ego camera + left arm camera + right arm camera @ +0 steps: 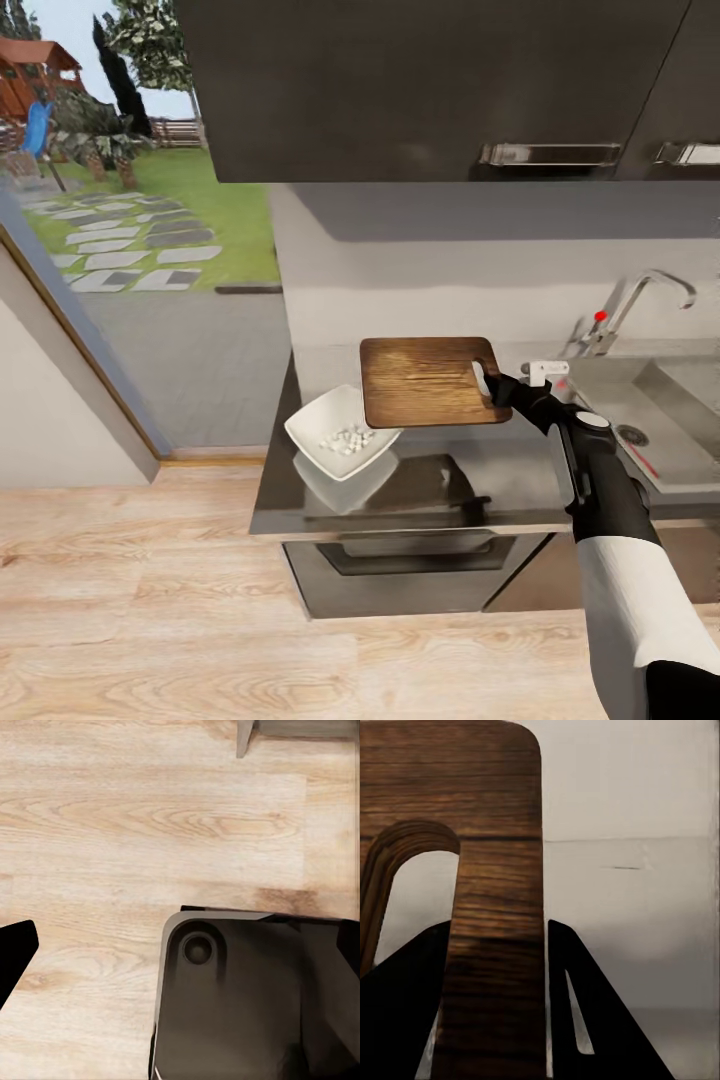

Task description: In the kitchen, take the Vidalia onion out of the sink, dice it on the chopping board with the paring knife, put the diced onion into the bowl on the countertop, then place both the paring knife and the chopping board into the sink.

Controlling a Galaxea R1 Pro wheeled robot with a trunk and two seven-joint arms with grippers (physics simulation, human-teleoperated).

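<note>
Wooden chopping board (430, 381), level above the countertop (440, 500), long axis sideways, handle clamped in the right pincer (497, 384).

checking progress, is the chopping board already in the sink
No, the chopping board is held in the air by the right gripper, left of the sink.

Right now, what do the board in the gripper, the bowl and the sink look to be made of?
Chopping board: wood, dark brown stain, grain streaks and layered edge at the handle slot. Bowl: white and smooth, ceramic or plastic, can't tell which. Sink: matte grey metal, likely brushed steel. Right gripper clamps the board's handle strip.
</note>
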